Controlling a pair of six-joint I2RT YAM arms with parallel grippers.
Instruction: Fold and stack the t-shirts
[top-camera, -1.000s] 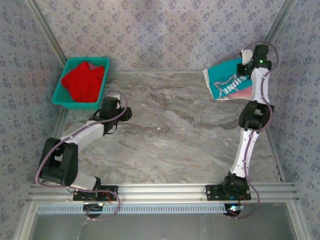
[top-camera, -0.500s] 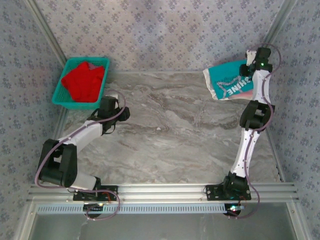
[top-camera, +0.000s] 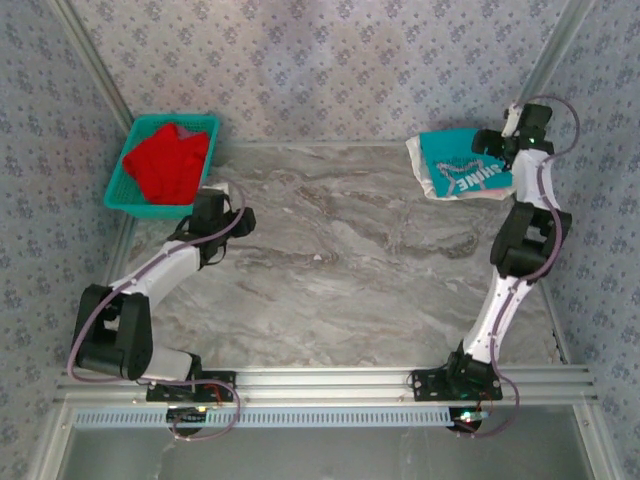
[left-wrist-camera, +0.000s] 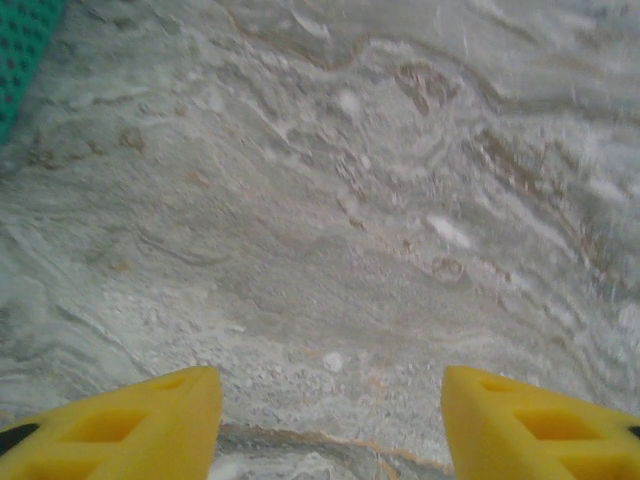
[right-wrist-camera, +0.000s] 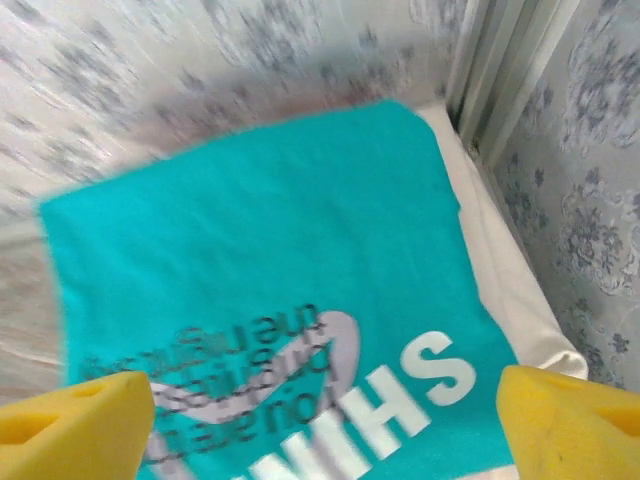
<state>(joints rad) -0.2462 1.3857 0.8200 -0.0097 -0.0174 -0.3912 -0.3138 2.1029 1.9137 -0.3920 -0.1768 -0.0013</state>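
Teal t-shirt (top-camera: 465, 172) lies at the far right of my tabletop (top-camera: 350, 260). I see my right pincer (right-wrist-camera: 320, 410) spread wide above it, my left pincer (left-wrist-camera: 330, 415) spread over the tabletop's left side.

Your left arm (top-camera: 165, 265) stretches low and diagonally toward the far left, its elbow folded back near the base. The left gripper (left-wrist-camera: 330, 425) points downward with its yellow fingers (left-wrist-camera: 120, 425) held apart. Your right arm (top-camera: 492, 305) stands tall, bent at the elbow, and reaches into the far right corner. The right gripper (right-wrist-camera: 325, 425) looks down there, jaws spread wide.
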